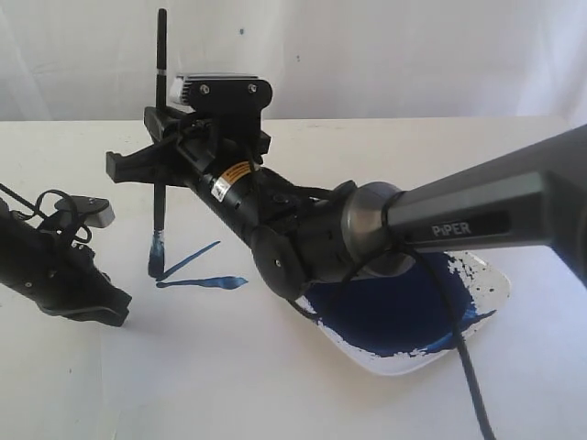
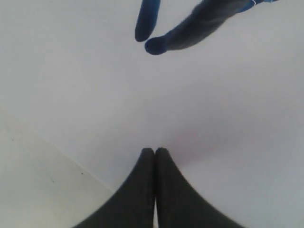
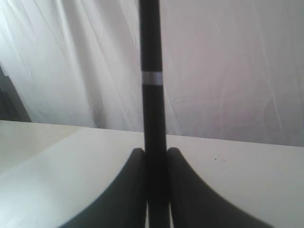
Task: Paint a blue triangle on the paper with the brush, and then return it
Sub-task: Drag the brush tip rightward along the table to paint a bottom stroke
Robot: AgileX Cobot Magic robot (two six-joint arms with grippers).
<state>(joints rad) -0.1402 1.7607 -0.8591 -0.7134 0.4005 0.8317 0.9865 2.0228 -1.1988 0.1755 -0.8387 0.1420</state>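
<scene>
R fingers [image 3: 129,190] grip brush [image 1: 159,197], tip prob. touching paper [image 1: 220,307]; L fingers [image 2: 137,190] closed; arm [image 1: 477,206]: "PiPER".

We see the right arm [image 1: 477,215] as a dark grey tube lettered "PiPER" in white, meeting a silvery ring [image 1: 367,215] and rounded black joint housings. Its black wrist carries a yellow-and-orange label [image 1: 237,174], a boxy camera housing [image 1: 225,90] with two screws in its black face, and a black cable [image 1: 468,367]. The right tool [image 3: 154,156] has two matte black fingers with curved outer edges. The left arm [image 1: 55,270] is black, with looped cables [image 1: 50,206] and a small grey block [image 1: 99,213]. The left tool [image 2: 155,153] shows similar tapering fingers.
</scene>
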